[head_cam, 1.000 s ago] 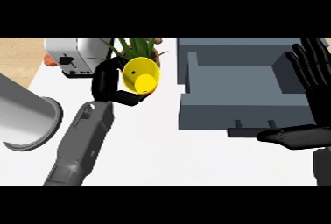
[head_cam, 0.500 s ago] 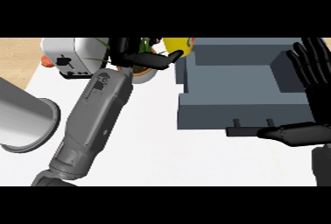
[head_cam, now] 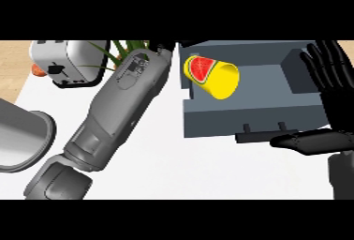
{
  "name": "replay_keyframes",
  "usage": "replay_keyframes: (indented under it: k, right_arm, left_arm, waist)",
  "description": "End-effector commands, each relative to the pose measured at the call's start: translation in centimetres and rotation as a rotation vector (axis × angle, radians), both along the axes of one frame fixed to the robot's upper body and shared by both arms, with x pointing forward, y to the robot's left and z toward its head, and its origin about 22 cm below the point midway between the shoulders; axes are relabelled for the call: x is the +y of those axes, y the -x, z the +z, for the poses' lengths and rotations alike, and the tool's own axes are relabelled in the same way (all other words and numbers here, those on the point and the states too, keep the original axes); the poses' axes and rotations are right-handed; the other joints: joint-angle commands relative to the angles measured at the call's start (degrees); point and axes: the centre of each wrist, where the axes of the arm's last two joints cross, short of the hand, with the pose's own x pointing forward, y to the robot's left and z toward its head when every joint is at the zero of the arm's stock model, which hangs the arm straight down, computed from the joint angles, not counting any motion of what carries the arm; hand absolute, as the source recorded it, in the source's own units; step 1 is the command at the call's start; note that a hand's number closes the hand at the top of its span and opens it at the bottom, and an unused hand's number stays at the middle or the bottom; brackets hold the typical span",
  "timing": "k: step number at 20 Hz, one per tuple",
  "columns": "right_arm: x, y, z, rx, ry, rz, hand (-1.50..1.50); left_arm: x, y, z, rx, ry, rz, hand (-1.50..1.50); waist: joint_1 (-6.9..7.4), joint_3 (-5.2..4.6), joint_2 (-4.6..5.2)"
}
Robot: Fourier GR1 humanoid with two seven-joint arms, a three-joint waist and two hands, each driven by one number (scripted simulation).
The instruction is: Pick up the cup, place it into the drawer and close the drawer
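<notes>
My left hand (head_cam: 166,48), mostly hidden, has already let go of the tilted cup (head_cam: 213,77) over the drawer's (head_cam: 228,121) left wall.

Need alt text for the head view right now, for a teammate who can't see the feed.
A yellow cup with a watermelon picture lies tilted over the left edge of the open grey drawer, beside the left forearm, whose left hand is mostly hidden. The right hand rests open at the right edge, fingers up. A toaster and a plant stand at upper left.
</notes>
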Motion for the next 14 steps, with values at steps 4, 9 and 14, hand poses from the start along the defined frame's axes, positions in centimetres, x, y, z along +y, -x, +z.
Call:
replay_keyframes:
  k: [4,9,14]
  right_arm:
    - [0.2,-0.9,0.3,-0.028,0.005,0.052,-1.5]
    - [1.2,-1.4,1.3,-0.046,0.006,0.07,-1.5]
    - [2.6,-1.8,1.4,-0.047,0.017,0.136,-1.5]
  left_arm:
    - [-1.5,-0.5,-0.9,0.102,-0.141,0.078,1.5]
    - [-0.9,-0.5,-3.4,0.219,-0.264,-0.036,1.5]
    - [-0.7,-0.2,-4.9,0.219,-0.3,-0.025,1.5]
  waist:
    - [-3.52,0.08,0.99]
    - [-4.97,0.07,1.41]
    - [-7.51,0.07,2.15]
